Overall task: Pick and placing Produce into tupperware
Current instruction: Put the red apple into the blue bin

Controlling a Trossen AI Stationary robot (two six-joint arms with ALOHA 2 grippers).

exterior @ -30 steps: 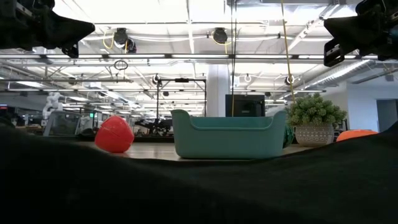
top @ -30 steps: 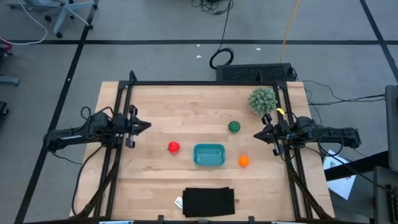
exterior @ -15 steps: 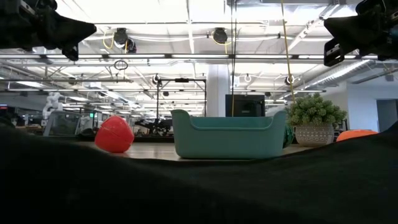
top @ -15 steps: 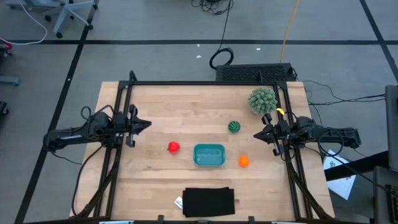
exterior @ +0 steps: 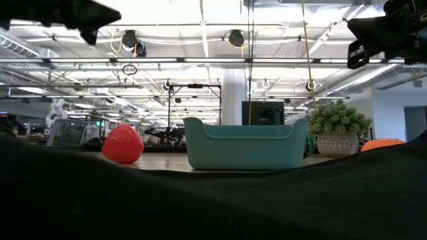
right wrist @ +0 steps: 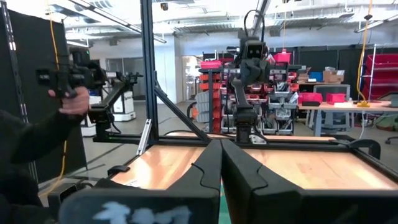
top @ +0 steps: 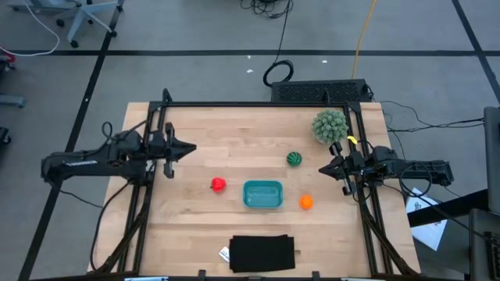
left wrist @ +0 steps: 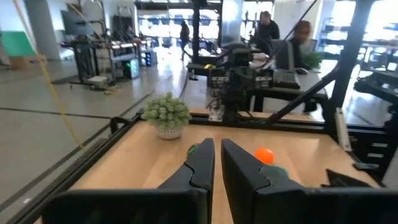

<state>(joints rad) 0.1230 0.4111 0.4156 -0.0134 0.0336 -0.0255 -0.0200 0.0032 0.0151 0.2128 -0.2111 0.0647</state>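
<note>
In the high view the red piece (top: pixel 218 184) lies left of the teal tupperware (top: pixel 262 194). The dark green striped ball (top: pixel 294 158) is beyond its right end, and the orange ball (top: pixel 306 201) is to its right. All rest on the wooden table. My left gripper (top: pixel 193 147) hovers shut above the table's left part, up and left of the red piece. My right gripper (top: pixel 320 168) hovers shut at the right side, between the green and orange balls. In the low view the red piece (exterior: pixel 122 144) and tupperware (exterior: pixel 245 143) stand side by side.
A large pale green spiky potted plant (top: pixel 330 125) sits at the far right corner. A flat black rectangle (top: pixel 262 252) lies at the near edge and fills the low view's foreground. Black frame rails run along the table's sides. A person's hand (right wrist: pixel 73 99) shows in the room beyond.
My left gripper has risen and shifted slightly toward the table's far edge and to the right, staying shut. My right arm and all the pieces have kept still.
</note>
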